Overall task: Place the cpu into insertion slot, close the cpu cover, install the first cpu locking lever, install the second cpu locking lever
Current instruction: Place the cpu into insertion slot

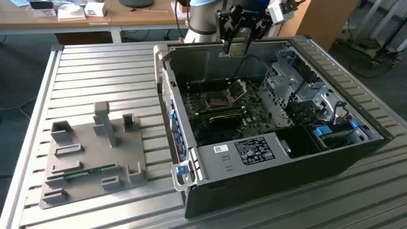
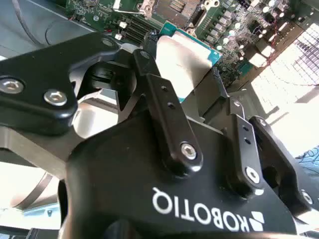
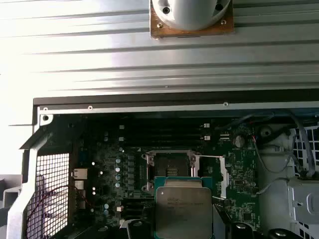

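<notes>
Up above the open computer case (image 1: 273,191), the cpu (image 3: 182,204) sits clamped between the gripper's (image 2: 184,62) 2 black fingers (image 2: 164,114), its grey metal top showing in both wrist views. Below it, well apart, the insertion slot (image 3: 172,162) lies bare on the green board, with the cpu cover (image 1: 237,89) tilted up beside it.

Black two-finger gripper (image 1: 237,42) pointing down just above the far wall of the computer case (image 1: 267,186), fingers (image 2: 167,114) apparently clamped on the cpu (image 2: 182,57), grey arm (image 1: 200,21) upright behind that case
</notes>
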Robot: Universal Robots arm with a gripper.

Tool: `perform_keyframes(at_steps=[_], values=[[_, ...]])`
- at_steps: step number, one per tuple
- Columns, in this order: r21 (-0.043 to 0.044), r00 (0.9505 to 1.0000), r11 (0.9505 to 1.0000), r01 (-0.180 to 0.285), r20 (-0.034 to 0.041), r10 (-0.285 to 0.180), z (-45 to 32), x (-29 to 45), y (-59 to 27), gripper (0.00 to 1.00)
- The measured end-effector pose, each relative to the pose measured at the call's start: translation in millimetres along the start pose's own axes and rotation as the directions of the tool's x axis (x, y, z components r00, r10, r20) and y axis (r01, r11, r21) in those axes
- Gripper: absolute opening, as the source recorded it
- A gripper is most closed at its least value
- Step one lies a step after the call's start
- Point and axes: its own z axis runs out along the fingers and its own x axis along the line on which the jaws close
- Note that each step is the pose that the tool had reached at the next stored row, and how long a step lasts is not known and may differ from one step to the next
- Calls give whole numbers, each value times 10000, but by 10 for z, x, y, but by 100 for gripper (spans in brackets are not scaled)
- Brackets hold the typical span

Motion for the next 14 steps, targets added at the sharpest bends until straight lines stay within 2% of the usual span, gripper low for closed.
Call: perform_keyframes(at_steps=[14], values=[[0,10000,10000,0,3,0,28,0,-3,54]])
